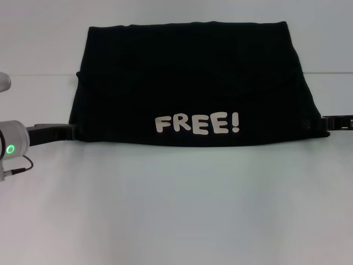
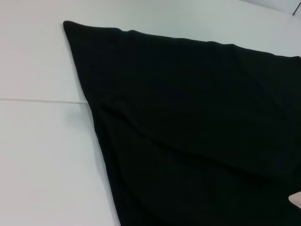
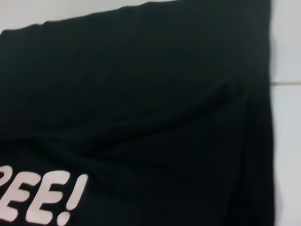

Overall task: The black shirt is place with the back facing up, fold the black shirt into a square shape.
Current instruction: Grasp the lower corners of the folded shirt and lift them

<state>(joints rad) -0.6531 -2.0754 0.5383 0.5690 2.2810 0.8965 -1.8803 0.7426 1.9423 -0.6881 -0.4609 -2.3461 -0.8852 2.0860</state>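
The black shirt (image 1: 193, 83) lies flat on the white table, folded into a wide band, with the white "FREE!" print (image 1: 197, 123) facing up near its front edge. My left gripper (image 1: 70, 131) is at the shirt's front left corner, touching its edge. My right gripper (image 1: 320, 122) is at the front right corner, against the cloth. The left wrist view shows the plain black cloth (image 2: 188, 122) and one corner of it. The right wrist view shows the cloth (image 3: 155, 94) with part of the print (image 3: 42, 197).
The white table (image 1: 176, 210) spreads wide in front of the shirt and on both sides. A thin seam line (image 1: 38, 75) runs across the table behind the shirt's middle. The left arm's grey wrist with a green light (image 1: 11, 148) is at the left edge.
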